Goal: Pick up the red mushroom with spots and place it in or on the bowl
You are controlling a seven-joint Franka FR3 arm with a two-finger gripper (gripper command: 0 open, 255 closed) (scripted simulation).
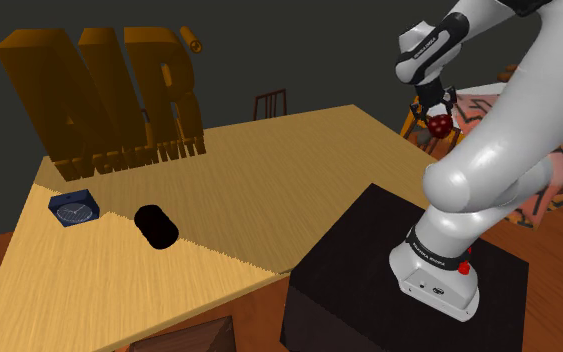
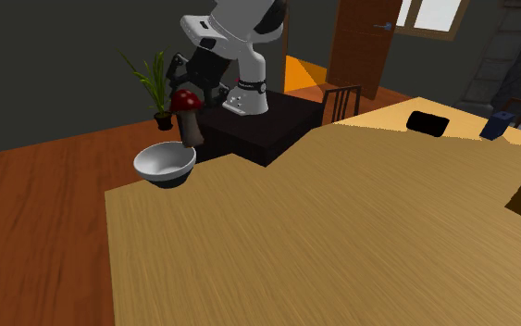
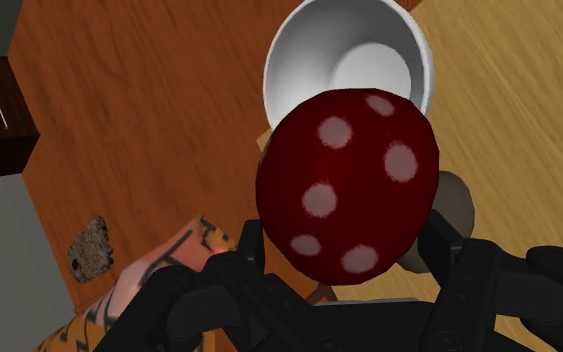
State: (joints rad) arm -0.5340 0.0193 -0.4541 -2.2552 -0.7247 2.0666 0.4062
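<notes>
I have the red mushroom [image 3: 347, 180] clamped in the tool [image 3: 344, 248]. Its two black fingers [image 3: 249, 255] press in from either side of the cap, which is dark red with pale spots.

In the second exterior view the mushroom hangs stem down and a little tilted, over the far rim of the white bowl [image 2: 167, 171]. The foot of the greyish stem is right at that rim, and I cannot tell whether it touches. Through the wrist camera the cap covers part of the bowl's mouth.

The bowl sits at the corner of the wooden table [image 2: 341, 241] nearest the black stand [image 2: 267, 130]. I cannot make out how much of its base rests on the table.

Well apart from the bowl, at the second exterior view's far right, lie a black object [image 2: 427, 122] and a small blue clock [image 2: 499, 125]. In the shoulder view the black one looks like a short cylinder on its side.

Big brown block letters [image 1: 99, 90] beyond them read "AIR". A strip of smaller lettering beneath them is unreadable, and so is the print on the arm [image 1: 489, 170] near its base.

A wooden chair [image 2: 341, 97] stands by the table, and a potted plant [image 2: 156, 83] stands beyond the bowl. A tiger-striped rug [image 1: 559, 160] is partly hidden by the arm.
</notes>
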